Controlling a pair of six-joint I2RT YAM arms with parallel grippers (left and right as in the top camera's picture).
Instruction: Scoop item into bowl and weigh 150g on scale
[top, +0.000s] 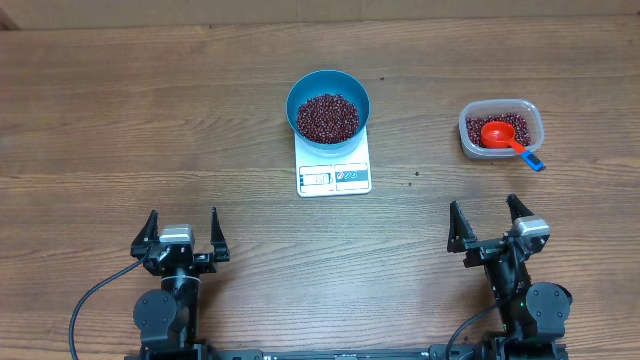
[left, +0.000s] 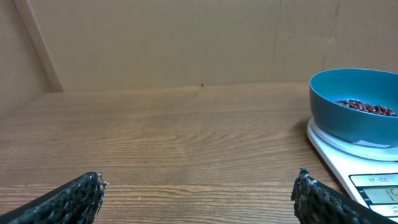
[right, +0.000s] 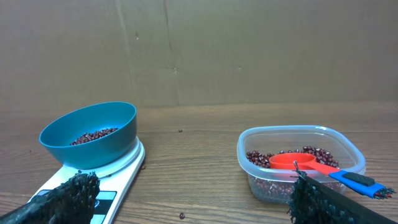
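We are seeing the left end effector (top: 182, 222) and right end effector (top: 483, 210) both gaping wide, gripping nothing. The arms are sitting folded at the surface's (top: 150, 120) near edge, fingers pointing forward. The beans (top: 327, 118) are lying in the blue bowl (top: 293, 100) on the scale (top: 334, 177). Only the right wrist and overhead views are showing the clear tub (right: 292, 129) and red scoop (right: 295, 160). The display (left: 380, 195) is perhaps lit, but it is too blurred to read.

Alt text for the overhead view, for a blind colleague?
A blue bowl of red-brown beans sits on a white scale mid-table. Right of it, a clear tub holds beans and a red scoop. The left gripper and right gripper sit open and empty.
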